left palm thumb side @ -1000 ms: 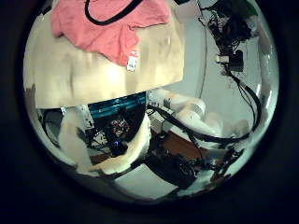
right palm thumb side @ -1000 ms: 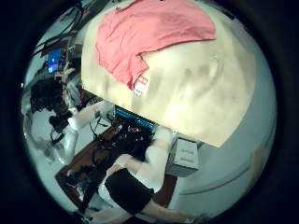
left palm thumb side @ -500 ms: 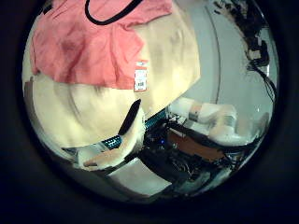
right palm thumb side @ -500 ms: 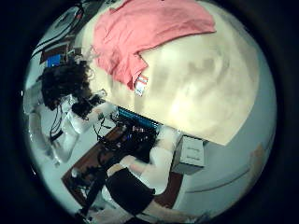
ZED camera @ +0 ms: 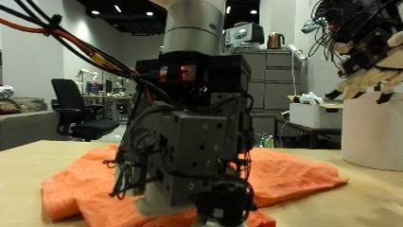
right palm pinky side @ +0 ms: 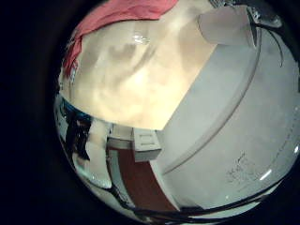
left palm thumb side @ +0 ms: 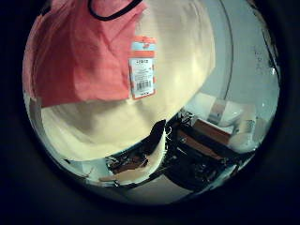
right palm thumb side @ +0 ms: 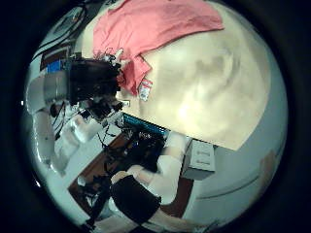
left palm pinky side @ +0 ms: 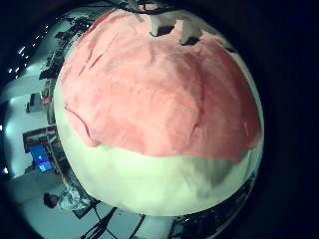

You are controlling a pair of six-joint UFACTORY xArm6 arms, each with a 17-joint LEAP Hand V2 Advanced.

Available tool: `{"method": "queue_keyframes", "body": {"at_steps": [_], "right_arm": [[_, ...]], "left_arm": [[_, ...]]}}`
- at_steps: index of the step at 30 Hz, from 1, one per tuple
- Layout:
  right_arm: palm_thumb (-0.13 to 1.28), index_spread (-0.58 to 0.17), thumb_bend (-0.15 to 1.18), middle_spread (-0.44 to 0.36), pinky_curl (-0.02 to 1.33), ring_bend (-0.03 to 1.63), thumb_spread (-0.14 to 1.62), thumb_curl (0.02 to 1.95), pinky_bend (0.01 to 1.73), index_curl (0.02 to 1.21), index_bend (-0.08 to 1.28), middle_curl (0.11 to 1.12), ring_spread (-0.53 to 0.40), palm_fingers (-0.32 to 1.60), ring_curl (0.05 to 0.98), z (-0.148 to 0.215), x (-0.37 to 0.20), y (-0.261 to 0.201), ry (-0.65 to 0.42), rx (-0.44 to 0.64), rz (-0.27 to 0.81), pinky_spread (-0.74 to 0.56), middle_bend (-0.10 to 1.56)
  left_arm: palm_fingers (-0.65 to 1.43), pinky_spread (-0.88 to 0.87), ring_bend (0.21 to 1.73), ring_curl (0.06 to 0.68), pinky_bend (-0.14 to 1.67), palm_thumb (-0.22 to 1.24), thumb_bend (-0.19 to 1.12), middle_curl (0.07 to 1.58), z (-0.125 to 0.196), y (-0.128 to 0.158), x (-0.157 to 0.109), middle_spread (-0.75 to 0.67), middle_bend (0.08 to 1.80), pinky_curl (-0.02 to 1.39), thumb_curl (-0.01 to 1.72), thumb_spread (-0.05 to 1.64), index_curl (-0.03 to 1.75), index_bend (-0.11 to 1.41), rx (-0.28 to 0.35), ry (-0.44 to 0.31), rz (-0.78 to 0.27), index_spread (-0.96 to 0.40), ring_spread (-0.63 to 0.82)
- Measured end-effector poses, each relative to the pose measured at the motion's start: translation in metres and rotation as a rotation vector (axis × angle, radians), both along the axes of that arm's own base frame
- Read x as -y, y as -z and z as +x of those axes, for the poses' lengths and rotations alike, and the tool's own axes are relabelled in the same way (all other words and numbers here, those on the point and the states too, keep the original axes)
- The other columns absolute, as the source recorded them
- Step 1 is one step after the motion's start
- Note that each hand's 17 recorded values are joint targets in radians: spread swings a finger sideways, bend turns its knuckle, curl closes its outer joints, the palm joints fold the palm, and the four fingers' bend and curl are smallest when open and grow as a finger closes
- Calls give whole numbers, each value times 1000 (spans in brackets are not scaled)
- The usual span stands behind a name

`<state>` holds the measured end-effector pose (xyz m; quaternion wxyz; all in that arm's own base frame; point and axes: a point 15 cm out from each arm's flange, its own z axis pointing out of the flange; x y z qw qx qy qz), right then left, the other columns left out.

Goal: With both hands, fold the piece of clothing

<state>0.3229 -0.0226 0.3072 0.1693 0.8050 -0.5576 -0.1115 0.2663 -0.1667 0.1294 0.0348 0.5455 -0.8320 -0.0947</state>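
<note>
One orange garment (ZED camera: 303,175) lies spread on the tabletop (ZED camera: 50,156). My left hand (ZED camera: 189,180) is low over its middle, right at the cloth; I cannot tell how its fingers are set. My right hand (ZED camera: 365,61) hangs high beside the garment's edge, fingers loose and apart, holding nothing.

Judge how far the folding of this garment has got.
Done: nothing yet; the orange garment lies spread, unfolded, on the table. In hand: the left hand is down over its middle, the right hand raised, open and empty. Left: gripping it and every fold.
</note>
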Motion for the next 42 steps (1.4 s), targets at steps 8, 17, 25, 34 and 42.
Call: {"method": "queue_keyframes", "body": {"at_steps": [8, 17, 25, 34, 42], "right_arm": [[106, -319, -14, 123, 321, 230, 1238, 199, 297, 313, 173, 283, 220, 70, 264, 0, 0, 3, 2, -10, 0, 331, 181], [106, -318, -14, 103, 320, 226, 1238, 198, 285, 309, 170, 292, 216, 83, 264, 2, 0, 13, -2, -41, 0, 329, 193], [239, -304, 14, 57, 313, 292, 1241, 228, 266, 291, 155, 312, 179, 177, 277, 29, -3, 26, -23, 38, 8, 296, 200], [472, -293, 21, 21, 312, 328, 1143, 282, 248, 282, 160, 336, 118, 219, 285, 15, -8, 112, -69, 43, 20, 257, 229], [497, -289, -24, 14, 318, 328, 1049, 294, 268, 272, 154, 342, 111, 193, 280, 8, -20, 131, -99, 32, 19, 243, 219]], "left_arm": [[431, 454, 381, 187, 58, 184, -21, 377, 7, 9, -15, 161, 493, 196, 312, 877, 445, 394, 21, -5, 94, 92, 422], [851, 97, 705, 287, 134, 562, 116, 600, 8, -6, -34, -337, 1033, 35, 347, 1133, 620, 742, 16, -37, 103, -345, -256], [802, -50, 740, 318, 171, 651, 108, 623, 3, -40, -71, -460, 1082, 14, 336, 1265, 666, 796, 43, -63, 121, -488, -434], [796, -102, 731, 324, 183, 674, 59, 621, 1, -48, -88, -496, 1088, 17, 332, 1306, 692, 790, 64, -92, 111, -536, -475], [797, -130, 697, 325, 186, 695, 21, 619, 0, -57, -90, -503, 1089, 25, 334, 1318, 710, 778, 68, -91, 110, -553, -479]]}}
